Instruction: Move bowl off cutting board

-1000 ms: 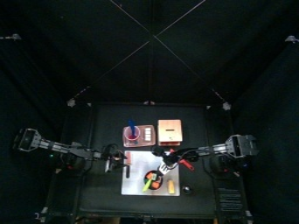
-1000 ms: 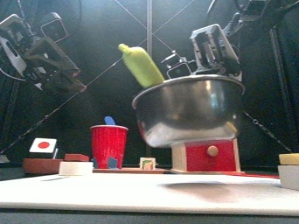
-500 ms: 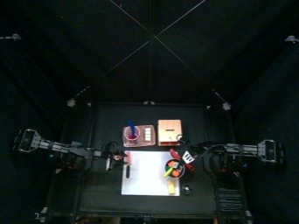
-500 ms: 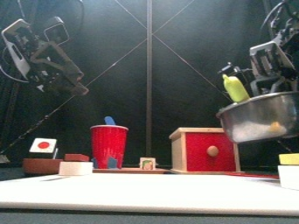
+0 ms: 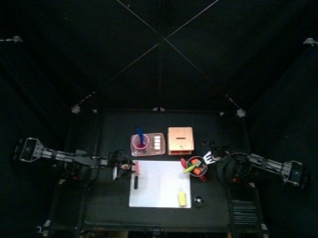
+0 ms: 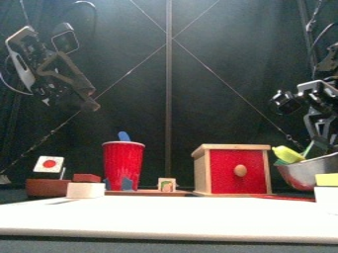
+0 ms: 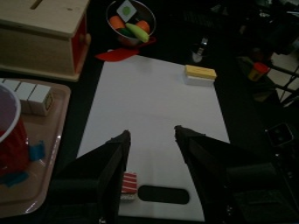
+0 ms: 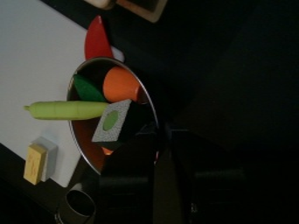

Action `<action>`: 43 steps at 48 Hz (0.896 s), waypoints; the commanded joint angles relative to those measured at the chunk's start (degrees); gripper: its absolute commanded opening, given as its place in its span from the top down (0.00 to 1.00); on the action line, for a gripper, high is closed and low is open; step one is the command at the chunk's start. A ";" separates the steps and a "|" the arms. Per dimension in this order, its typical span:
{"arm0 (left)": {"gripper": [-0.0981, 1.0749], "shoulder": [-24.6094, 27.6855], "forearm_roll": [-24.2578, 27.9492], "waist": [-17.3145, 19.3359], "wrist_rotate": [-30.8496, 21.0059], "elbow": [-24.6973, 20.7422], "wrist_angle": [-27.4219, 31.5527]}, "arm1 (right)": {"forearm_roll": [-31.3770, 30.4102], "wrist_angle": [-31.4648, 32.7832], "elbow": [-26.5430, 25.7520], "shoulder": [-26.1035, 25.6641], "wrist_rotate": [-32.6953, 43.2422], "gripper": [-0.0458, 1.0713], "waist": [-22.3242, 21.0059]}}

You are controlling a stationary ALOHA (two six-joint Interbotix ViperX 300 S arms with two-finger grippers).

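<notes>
1. Whereas half a second ago the bowl [image 5: 194,166] hung above the right part of the cutting board [image 5: 159,184], the top view now shows it past the board's right edge, over the dark worktop [image 5: 112,130].
2. In the front view the bowl [image 6: 311,169] has sunk from well above the red wooden box [image 6: 235,170] to low beside it at the right; whether it already touches the worktop cannot be told.
3. That shift suggests the task is nearly finished: only setting the bowl down and letting go seems left.
4. The right gripper [image 8: 156,131] has its jaws clenched on the bowl's rim [image 8: 142,122], as the right wrist view shows.
5. The metal bowl holds toy food: a pale green pepper [image 8: 68,110], an orange piece [image 8: 119,85], a dark green piece [image 8: 84,88] and a grey-white square with a green circle [image 8: 114,120].
6. On the board, a small yellow block [image 7: 200,73] lies near one edge, and a small red and white item [image 7: 163,194] sits near the left gripper.
7. The left gripper [image 7: 152,144] hovers over the board with its jaws released and apart, grasping nothing.
8. A red cup [image 6: 123,164] with a blue item in it stands on a tray at the left.
</notes>
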 commanded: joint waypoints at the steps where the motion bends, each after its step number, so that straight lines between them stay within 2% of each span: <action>1: 0.21 -0.09 0.18 0.18 0.00 -0.62 -0.09 | -0.70 -0.09 -0.18 -0.62 -0.09 0.50 -0.70; 22: 0.21 -0.09 0.09 1.23 0.00 -1.05 -0.18 | -3.69 -0.62 2.11 -3.16 -0.26 0.50 -7.29; 34: 0.21 0.00 0.00 1.49 -0.09 -1.05 -0.18 | -2.29 -4.57 5.27 -1.93 0.62 0.49 -7.65; 43: 0.21 0.00 0.00 1.58 -0.09 -1.14 -0.18 | -1.93 -4.66 5.36 -2.02 1.32 0.47 -7.65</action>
